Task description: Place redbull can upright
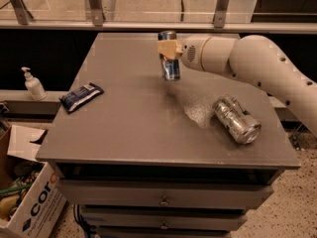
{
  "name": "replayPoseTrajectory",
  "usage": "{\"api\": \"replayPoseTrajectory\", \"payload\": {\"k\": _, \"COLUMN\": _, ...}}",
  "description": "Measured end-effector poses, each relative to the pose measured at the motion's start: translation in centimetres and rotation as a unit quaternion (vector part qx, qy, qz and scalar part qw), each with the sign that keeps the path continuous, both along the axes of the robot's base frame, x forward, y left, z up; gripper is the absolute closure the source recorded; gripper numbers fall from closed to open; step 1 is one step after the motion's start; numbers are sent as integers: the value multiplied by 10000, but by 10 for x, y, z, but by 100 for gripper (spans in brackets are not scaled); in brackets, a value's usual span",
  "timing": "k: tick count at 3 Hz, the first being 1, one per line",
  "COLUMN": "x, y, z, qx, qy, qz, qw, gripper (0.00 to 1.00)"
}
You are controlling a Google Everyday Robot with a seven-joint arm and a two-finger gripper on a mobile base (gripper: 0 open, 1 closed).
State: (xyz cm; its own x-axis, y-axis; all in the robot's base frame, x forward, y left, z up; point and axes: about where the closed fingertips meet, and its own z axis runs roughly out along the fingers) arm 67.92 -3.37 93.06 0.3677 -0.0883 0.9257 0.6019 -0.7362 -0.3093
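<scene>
The redbull can [171, 69] is slim, blue and silver, and stands nearly upright at the far middle of the grey table [129, 128]. My gripper [169, 48] is shut on its upper part, coming from the right on the white arm [257, 63]. The can's base is at or just above the table top; I cannot tell whether it touches.
A fatter silver can with green markings [237, 119] lies on its side at the right of the table. A dark blue snack packet [81, 96] lies at the left edge. A soap dispenser [33, 84] and a cardboard box [25, 202] are off to the left.
</scene>
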Motion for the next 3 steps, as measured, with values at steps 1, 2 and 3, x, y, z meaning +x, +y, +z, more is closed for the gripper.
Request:
{"api": "replayPoseTrajectory", "payload": {"k": 1, "x": 0, "y": 0, "z": 0, "qx": 0, "qy": 0, "qz": 1, "qw": 10000, "gripper": 100}}
{"api": "replayPoseTrajectory", "payload": {"k": 2, "x": 5, "y": 0, "z": 2, "qx": 222, "qy": -138, "qz": -26, "qw": 9997, "gripper": 100}}
{"api": "replayPoseTrajectory", "payload": {"k": 3, "x": 9, "y": -5, "z": 7, "qx": 499, "qy": -339, "qz": -71, "qw": 9982, "gripper": 100}}
